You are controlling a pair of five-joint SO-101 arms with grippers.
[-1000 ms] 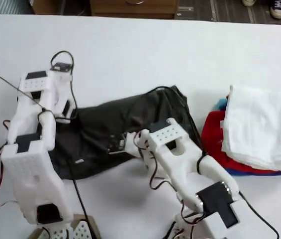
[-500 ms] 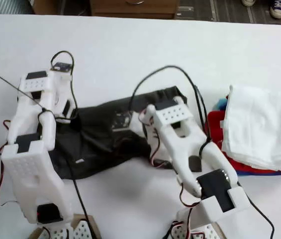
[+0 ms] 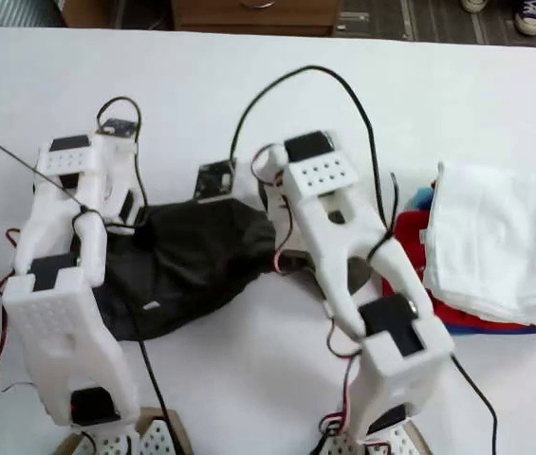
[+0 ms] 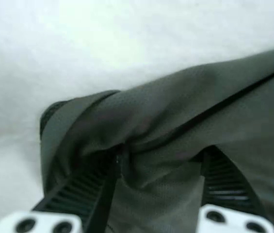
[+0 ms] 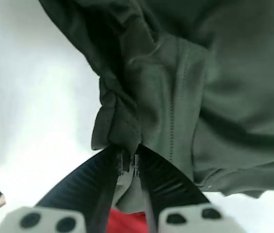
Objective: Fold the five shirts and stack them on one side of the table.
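A dark grey shirt point(image 3: 187, 261) lies bunched on the white table point(image 3: 249, 85), between the two arms. My right gripper point(image 5: 129, 156) is shut on a folded edge of the shirt point(image 5: 175, 82), at the cloth's right end in the high view, beneath the right arm point(image 3: 329, 204). At the shirt's left end, my left gripper point(image 4: 160, 162) stands with its jaws wide apart, and shirt cloth point(image 4: 175, 111) is bunched between the fingers point(image 4: 100, 187). The left arm point(image 3: 64, 256) runs along the shirt's left side.
A stack of folded shirts sits at the right edge: a white one point(image 3: 500, 237) on top of a red one point(image 3: 405, 251) and a blue one point(image 3: 495, 328). Black cables point(image 3: 286, 85) loop over the table behind the right arm.
My right arm has swung toward the far side and left with the shirt's edge in its grip, pulling the right part of the shirt over into a smaller heap. The left arm has stayed put.
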